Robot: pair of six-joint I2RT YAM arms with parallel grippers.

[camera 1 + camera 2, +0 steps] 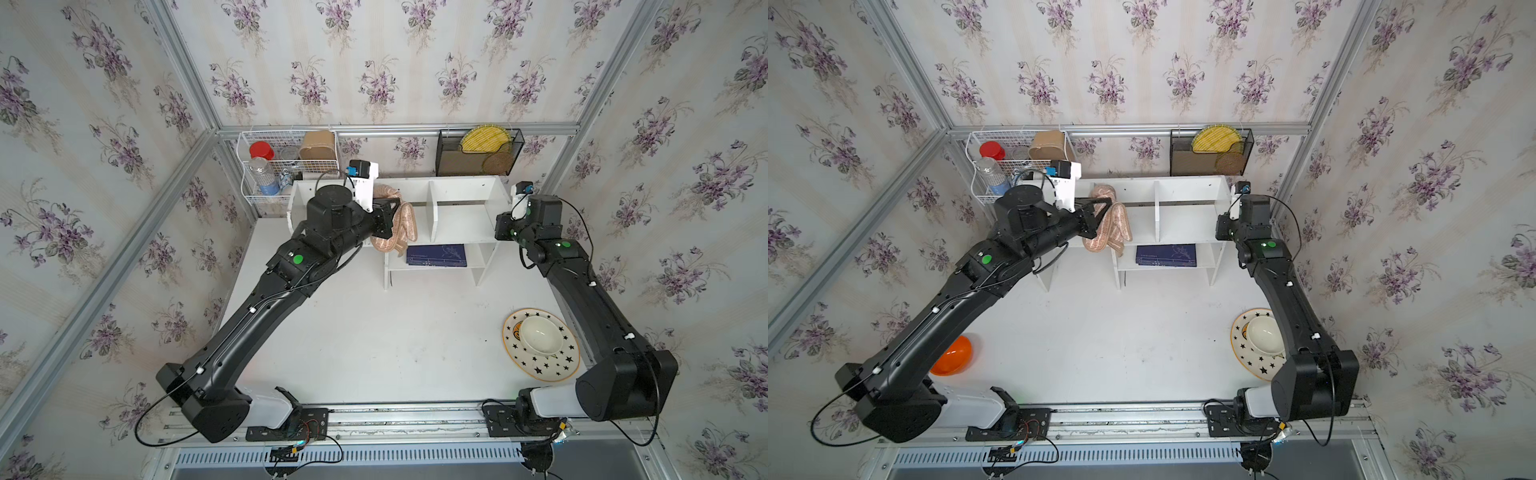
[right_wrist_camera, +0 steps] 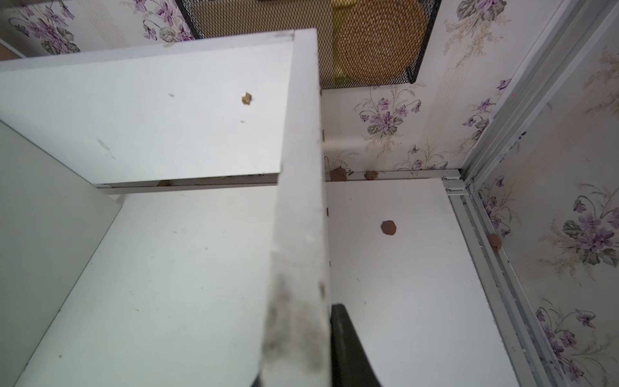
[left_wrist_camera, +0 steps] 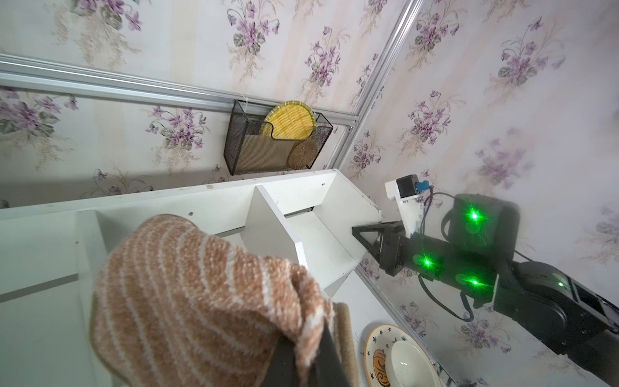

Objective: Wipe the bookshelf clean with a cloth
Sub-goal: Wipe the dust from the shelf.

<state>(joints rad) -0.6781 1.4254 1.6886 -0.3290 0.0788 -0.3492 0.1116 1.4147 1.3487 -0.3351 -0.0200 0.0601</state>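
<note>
The white bookshelf (image 1: 461,195) (image 1: 1187,195) stands at the back of the table. The striped tan cloth (image 1: 405,226) (image 1: 1119,224) hangs from my left gripper, in the air above the bookshelf. My left gripper (image 1: 392,218) (image 3: 310,338) is shut on a fold of the cloth (image 3: 187,295). My right gripper (image 1: 500,226) (image 1: 1222,227) (image 3: 358,233) is shut on the bookshelf's right side panel (image 2: 301,201). In the right wrist view one black finger (image 2: 345,335) shows against that panel, and the other is hidden behind it.
A blue book (image 1: 436,254) lies on the lower shelf. A white wire basket (image 1: 286,162) and a black mesh rack (image 1: 478,153) hang on the back wall. A star plate with a bowl (image 1: 540,345) sits front right, an orange bowl (image 1: 953,355) front left. Brown crumbs (image 2: 388,228) dot the table.
</note>
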